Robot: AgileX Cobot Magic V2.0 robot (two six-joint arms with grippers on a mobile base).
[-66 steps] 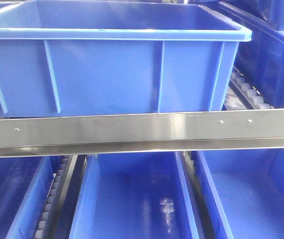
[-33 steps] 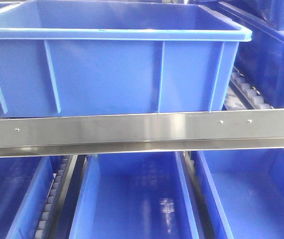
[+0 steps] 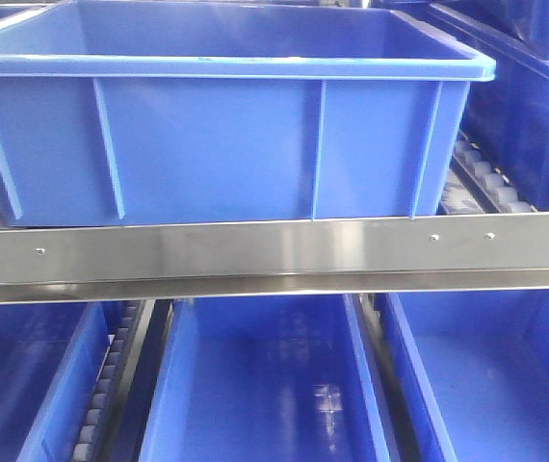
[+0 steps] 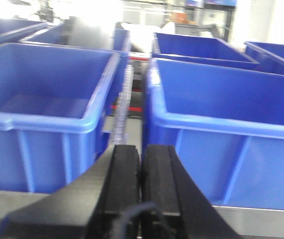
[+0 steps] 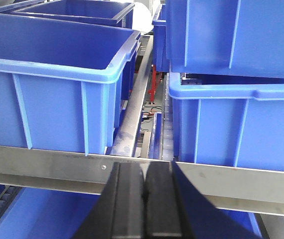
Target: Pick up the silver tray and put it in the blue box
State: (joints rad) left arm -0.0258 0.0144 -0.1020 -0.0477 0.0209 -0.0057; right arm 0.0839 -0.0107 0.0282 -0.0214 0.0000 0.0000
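Front view: I see a large blue box (image 3: 226, 115) sitting on the upper shelf, its base just behind the steel rail (image 3: 274, 255) that spans the frame; a roller track (image 3: 486, 183) runs in the narrow gap to its right, beside another blue bin (image 3: 535, 106). Below the rail, three lower bins (image 3: 265, 385) lie open, and I see nothing in them. Left wrist view: my left gripper (image 4: 141, 164) has its fingers pressed together, holding nothing, aimed at the slim gap between two open bins. Right wrist view: my right gripper (image 5: 144, 181) is likewise closed and bare, just before the rail. I find the silver tray in no view.
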